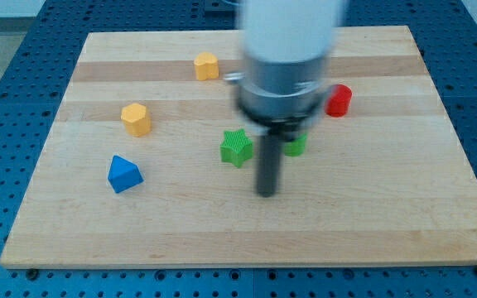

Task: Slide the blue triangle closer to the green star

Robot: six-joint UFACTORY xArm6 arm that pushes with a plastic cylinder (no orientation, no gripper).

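The blue triangle (124, 175) lies on the wooden board (371, 223) at the view's left. The green star (236, 148) sits near the board's middle, well to the right of the triangle. My tip (266, 194) is on the board just below and to the right of the green star, far to the right of the blue triangle, and touches no block. The rod and the arm's grey body rise above it and hide part of the board behind.
A second green block (296, 145) is partly hidden behind the rod. A red cylinder (339, 100) stands at the right. A yellow block (206, 65) is near the top, and another yellow block (137, 119) at the left.
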